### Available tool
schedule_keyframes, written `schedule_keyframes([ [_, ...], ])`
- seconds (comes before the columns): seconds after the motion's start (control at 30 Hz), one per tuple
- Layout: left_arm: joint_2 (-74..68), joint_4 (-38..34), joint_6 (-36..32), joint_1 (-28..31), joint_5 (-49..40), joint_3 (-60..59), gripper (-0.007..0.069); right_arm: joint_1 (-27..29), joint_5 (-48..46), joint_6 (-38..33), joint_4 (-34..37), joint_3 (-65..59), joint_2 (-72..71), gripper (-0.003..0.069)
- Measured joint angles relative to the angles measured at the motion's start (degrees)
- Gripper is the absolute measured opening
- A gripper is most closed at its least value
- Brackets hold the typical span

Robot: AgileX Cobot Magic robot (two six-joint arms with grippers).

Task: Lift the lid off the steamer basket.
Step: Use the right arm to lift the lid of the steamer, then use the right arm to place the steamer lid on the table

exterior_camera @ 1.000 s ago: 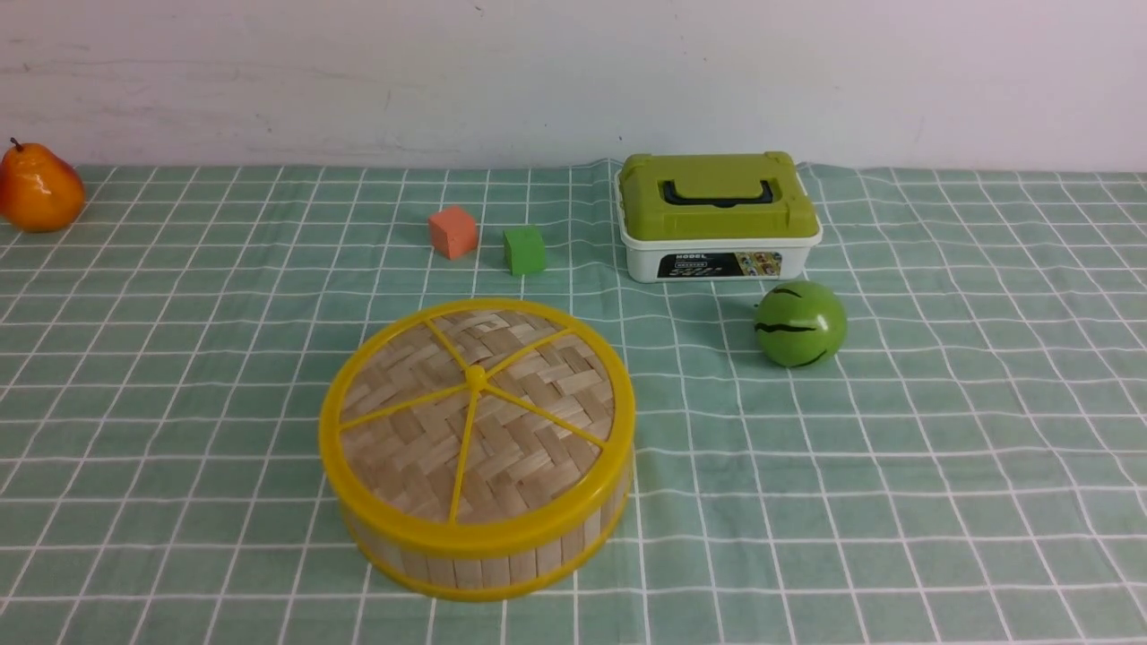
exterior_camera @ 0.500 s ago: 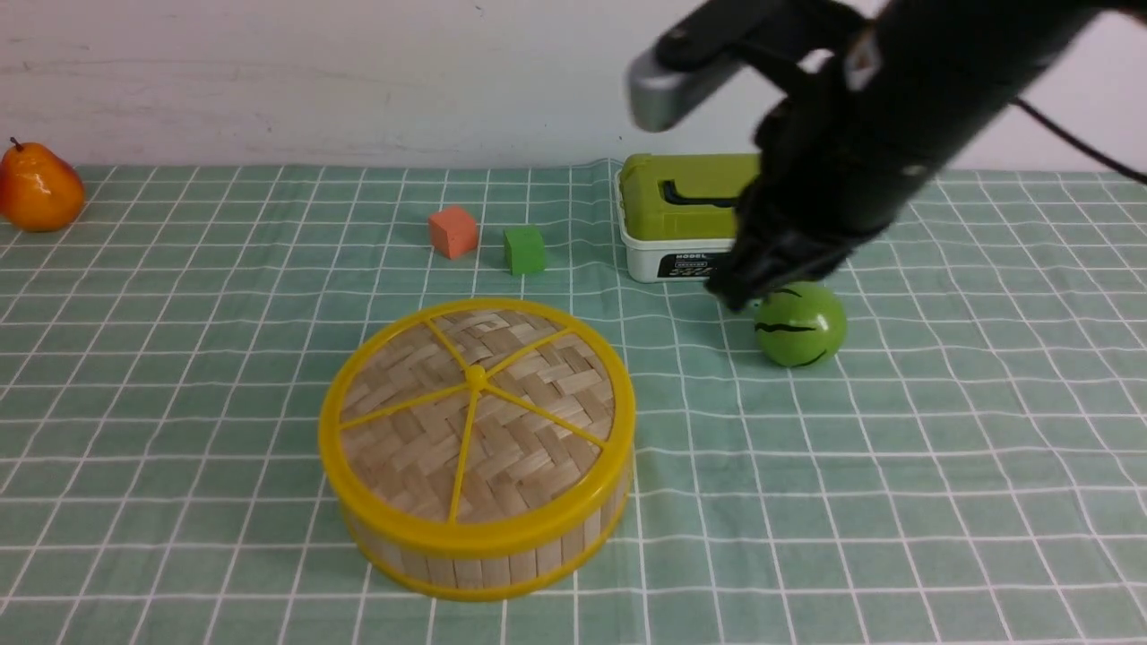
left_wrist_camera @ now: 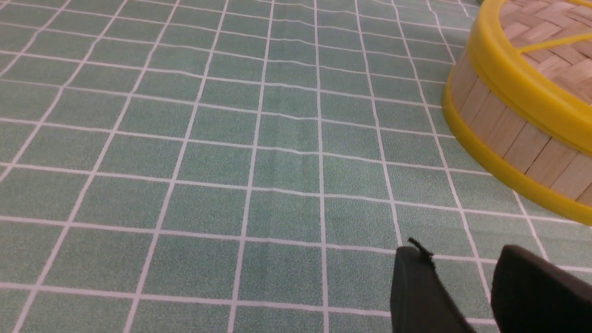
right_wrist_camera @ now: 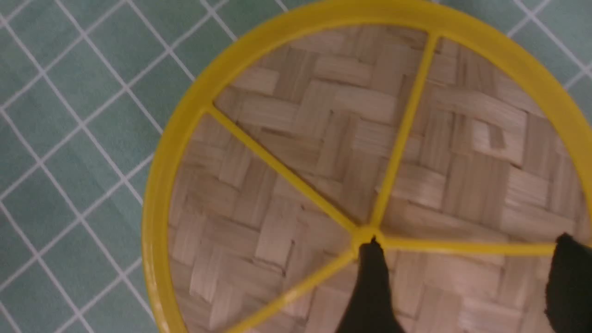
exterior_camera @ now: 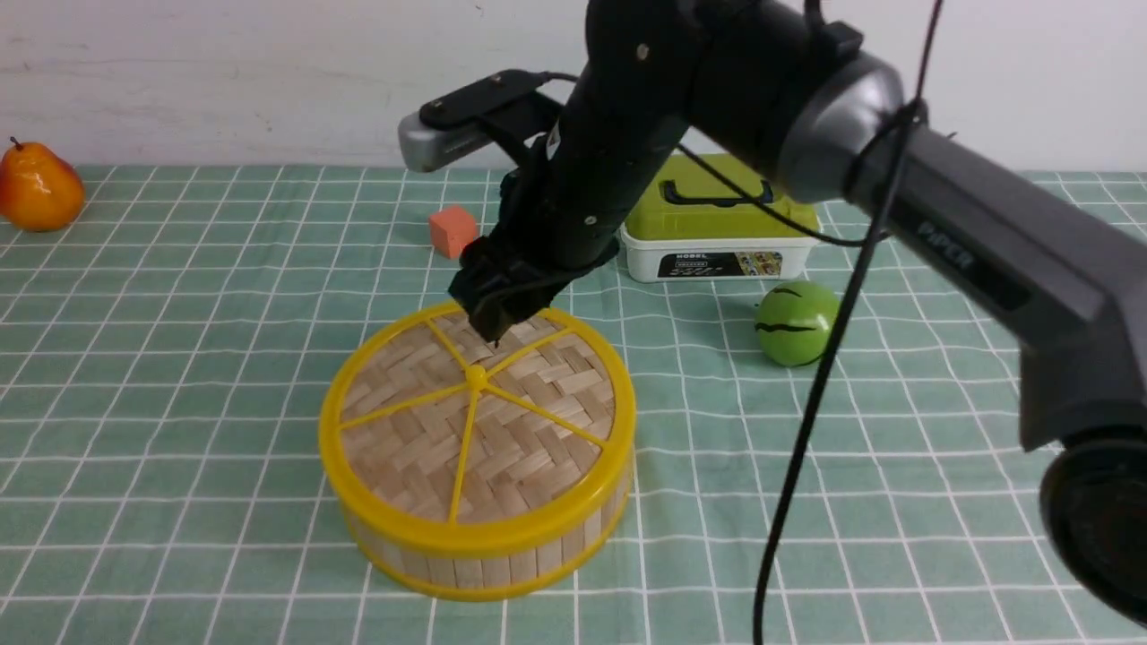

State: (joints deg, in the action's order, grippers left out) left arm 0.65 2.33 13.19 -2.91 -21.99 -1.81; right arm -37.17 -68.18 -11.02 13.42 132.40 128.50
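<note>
The lid (exterior_camera: pixel 475 421), a woven tan disc with a yellow rim and spokes, sits on the steamer basket (exterior_camera: pixel 502 566) at the front middle of the table. My right gripper (exterior_camera: pixel 493 318) hangs open just above the lid's far part, behind the central knob (exterior_camera: pixel 476 377). In the right wrist view the lid (right_wrist_camera: pixel 296 138) fills the frame and the right gripper (right_wrist_camera: pixel 466 243) has one tip by the knob and the other near the rim. My left gripper (left_wrist_camera: pixel 462 252) is open and empty, low over the cloth beside the basket (left_wrist_camera: pixel 508 143).
A white box with a green lid (exterior_camera: pixel 717 242) stands at the back, a green striped ball (exterior_camera: pixel 797 322) in front of it. An orange cube (exterior_camera: pixel 451 230) lies behind the basket and a pear (exterior_camera: pixel 38 188) at the far left. The right arm's cable (exterior_camera: pixel 806 430) hangs down.
The right arm has swung in from the right, past the green ball and box, to above the lid. It now hides the green cube. The lid and basket have not moved.
</note>
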Motion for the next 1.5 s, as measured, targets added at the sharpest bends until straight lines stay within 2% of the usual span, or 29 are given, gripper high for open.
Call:
schedule_keyframes([
  [0.2, 0.00, 0.00, 0.00, 0.00, 0.00, 0.00, 0.0239, -2.34, 2.96, 0.02, -0.30, 0.34, 4.01, 0.0468],
  [0.5, 0.00, 0.00, 0.00, 0.00, 0.00, 0.00, 0.0239, -2.86, 2.15, 0.02, -1.72, 0.73, 5.73, 0.0360],
  [0.63, 0.00, 0.00, 0.00, 0.00, 0.00, 0.00, 0.0239, -2.86, 1.23, 0.02, -2.08, 0.91, 5.79, 0.0286],
  [0.8, 0.00, 0.00, 0.00, 0.00, 0.00, 0.00, 0.0239, -2.86, 0.62, 0.02, -1.60, 0.97, 5.79, 0.0097],
  [0.83, 0.00, 0.00, 0.00, 0.00, 0.00, 0.00, 0.0239, -2.86, 0.57, 0.02, -1.60, 0.97, 5.73, 0.0086],
  [1.17, 0.00, 0.00, 0.00, 0.00, 0.00, 0.00, 0.0239, -2.86, -3.38, 0.02, -2.27, 0.97, 2.31, 0.0089],
  [1.4, 0.00, 0.00, 0.00, 0.00, 0.00, 0.00, 0.0239, -2.46, -3.65, 0.02, -5.87, 2.96, -7.54, 0.0089],
  [1.5, 0.00, 0.00, 0.00, 0.00, 0.00, 0.00, 0.0239, -0.42, -3.99, 0.52, -7.45, 2.86, -14.05, 0.0089],
])
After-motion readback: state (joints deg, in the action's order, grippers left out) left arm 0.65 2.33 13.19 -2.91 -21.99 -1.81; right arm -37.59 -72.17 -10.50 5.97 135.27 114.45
